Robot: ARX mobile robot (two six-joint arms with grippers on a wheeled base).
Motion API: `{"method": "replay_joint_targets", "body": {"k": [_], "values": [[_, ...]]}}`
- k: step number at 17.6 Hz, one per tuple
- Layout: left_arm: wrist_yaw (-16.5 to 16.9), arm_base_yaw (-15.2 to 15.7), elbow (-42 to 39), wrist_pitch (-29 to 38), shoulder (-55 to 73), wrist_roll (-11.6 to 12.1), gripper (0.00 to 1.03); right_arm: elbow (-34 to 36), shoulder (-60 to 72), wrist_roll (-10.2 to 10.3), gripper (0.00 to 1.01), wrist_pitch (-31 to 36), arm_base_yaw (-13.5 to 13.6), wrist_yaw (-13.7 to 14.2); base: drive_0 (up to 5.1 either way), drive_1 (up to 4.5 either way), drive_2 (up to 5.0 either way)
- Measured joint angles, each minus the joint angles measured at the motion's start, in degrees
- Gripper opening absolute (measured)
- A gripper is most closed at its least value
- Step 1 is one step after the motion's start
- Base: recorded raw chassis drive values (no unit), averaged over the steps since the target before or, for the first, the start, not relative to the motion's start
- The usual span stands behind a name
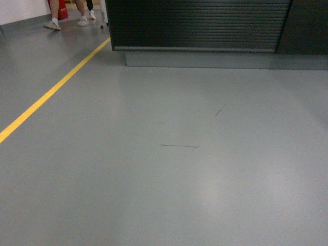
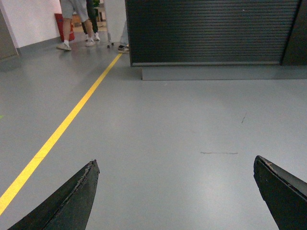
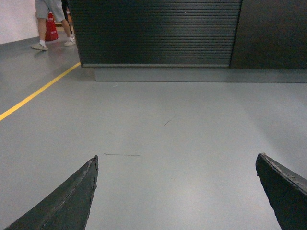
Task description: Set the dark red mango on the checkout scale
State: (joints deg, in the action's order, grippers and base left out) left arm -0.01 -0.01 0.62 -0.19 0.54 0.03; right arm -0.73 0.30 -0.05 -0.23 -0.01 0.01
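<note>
A: Where is the mango?
B: Not visible, nor the scale. The slatted checkout front (image 1: 200, 23) stands ahead across the floor (image 1: 164, 169).
A: Grippers?
B: Left gripper (image 2: 175, 201) and right gripper (image 3: 175, 201) spread wide, empty.

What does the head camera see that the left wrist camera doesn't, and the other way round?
Only the head view: nothing extra really, just a wider stretch of bare grey floor nearby, with no pincer in sight.

Only the left wrist view: the left pincer, its two dark fingers spread wide apart with nothing between them.

Both: the slatted black checkout front ahead, the yellow floor line, people's legs at the far left, and a thin dark scuff.
</note>
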Motion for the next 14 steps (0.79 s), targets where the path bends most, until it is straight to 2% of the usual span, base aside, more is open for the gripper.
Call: {"method": "replay_joint_targets", "body": {"k": [14], "values": [[0.00, 0.00, 0.00, 0.00, 0.00, 0.00, 0.98, 0.00, 0.00, 0.00, 0.98, 0.00, 0.00, 0.00, 0.0, 0.00, 0.0]]}}
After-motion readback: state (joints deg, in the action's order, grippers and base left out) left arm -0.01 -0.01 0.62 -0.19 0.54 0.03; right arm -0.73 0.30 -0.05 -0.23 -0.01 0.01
